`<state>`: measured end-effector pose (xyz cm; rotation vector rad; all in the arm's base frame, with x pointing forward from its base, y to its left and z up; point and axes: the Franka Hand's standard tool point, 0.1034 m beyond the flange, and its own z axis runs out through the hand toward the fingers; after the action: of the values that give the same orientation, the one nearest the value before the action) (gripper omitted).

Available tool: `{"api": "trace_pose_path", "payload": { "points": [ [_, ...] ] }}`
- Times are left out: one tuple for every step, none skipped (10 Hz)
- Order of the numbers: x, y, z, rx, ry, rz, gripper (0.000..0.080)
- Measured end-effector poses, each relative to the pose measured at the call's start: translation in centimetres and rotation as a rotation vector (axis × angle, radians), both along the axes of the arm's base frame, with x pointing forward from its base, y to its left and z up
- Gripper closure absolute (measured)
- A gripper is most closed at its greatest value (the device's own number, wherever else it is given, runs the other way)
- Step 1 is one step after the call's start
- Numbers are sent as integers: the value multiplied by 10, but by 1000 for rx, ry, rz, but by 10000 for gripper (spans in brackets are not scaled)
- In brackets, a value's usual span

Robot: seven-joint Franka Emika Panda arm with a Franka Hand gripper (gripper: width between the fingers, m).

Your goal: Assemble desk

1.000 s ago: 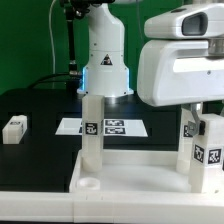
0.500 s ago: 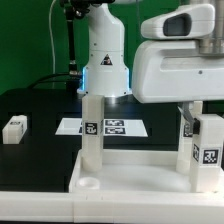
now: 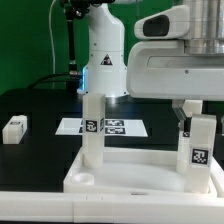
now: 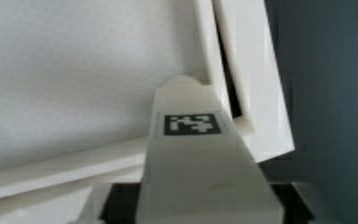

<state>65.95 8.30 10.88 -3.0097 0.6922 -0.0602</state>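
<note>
Desk top (image 3: 130, 172) lies rim-up at the front of the black worktop (image 3: 40, 105); end effector (image 4: 197, 198) is clamped on a leg (image 3: 198, 145) at the corner on the exterior view's right.
Main risk is the leg missing the socket: the wrist view puts its tip right at the rim's corner, and I can't tell how far it's screwed into the hole. Pushing down off-centre would likely jam or tilt it in the grip, or shove the top sideways and shake the upright leg (image 3: 92, 125) on the exterior view's left. Left loose, it probably wobbles.
</note>
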Motion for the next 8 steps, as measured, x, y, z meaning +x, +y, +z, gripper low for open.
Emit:
{"api": "trace_pose_path", "payload": {
  "points": [
    [0,-3,0,-1,6,-54,509],
    [-1,-8,0,-6,12,-108,509],
    [-1,-10,0,-8,13,-112,509],
    [-1,-9,-1,-7,13,-111,412],
    [-1,-9,-1,-7,13,-112,412],
    [-1,-9,-1,-7,13,-112,235],
    [-1,-9,1,-5,11,-100,235],
    [-4,-11,10,-1,5,-68,165]
  ]
}}
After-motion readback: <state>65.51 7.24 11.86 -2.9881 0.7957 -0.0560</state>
